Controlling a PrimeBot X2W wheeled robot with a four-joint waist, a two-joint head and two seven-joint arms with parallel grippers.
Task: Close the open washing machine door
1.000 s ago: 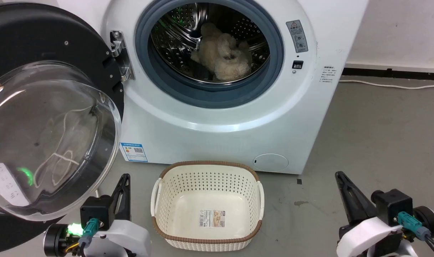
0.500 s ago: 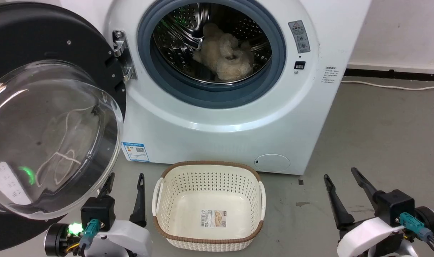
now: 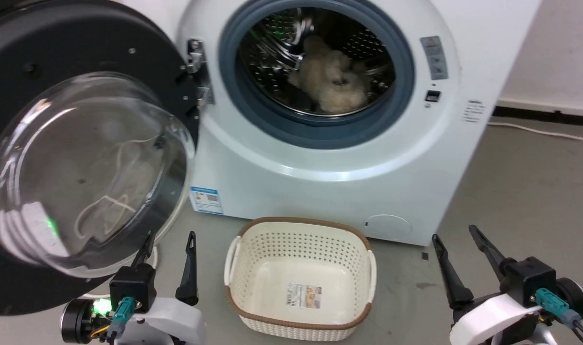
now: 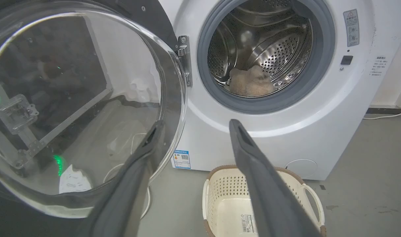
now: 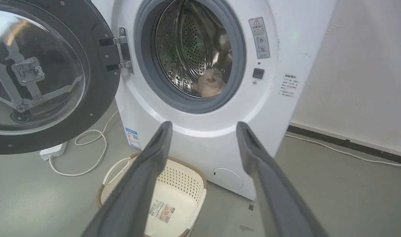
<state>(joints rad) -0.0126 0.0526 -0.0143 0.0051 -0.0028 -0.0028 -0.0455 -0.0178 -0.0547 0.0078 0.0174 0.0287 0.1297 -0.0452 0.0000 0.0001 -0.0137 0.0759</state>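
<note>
The washing machine door [image 3: 80, 167] [image 4: 81, 98] [image 5: 45, 75] stands swung wide open at the left of the white washing machine [image 3: 320, 158], its black rim and bulging clear glass bowl facing me. It hangs on a metal hinge [image 3: 195, 72]. My left gripper [image 3: 169, 237] [image 4: 193, 123] is open just below the door's lower edge, holding nothing. At the lower right, over the floor, my right gripper [image 3: 454, 232] [image 5: 203, 125] is open and empty too.
A beige fluffy item [image 3: 332, 79] lies in the steel drum behind the grey gasket [image 3: 315, 129]. A cream perforated basket [image 3: 301, 242] sits on the grey floor before the washer, between my grippers. A white cable and power strip [image 5: 52, 149] lie under the door.
Both grippers have gone from shut to open. The head camera has turned left, so the whole scene has shifted right in the picture; the door has not swung.
</note>
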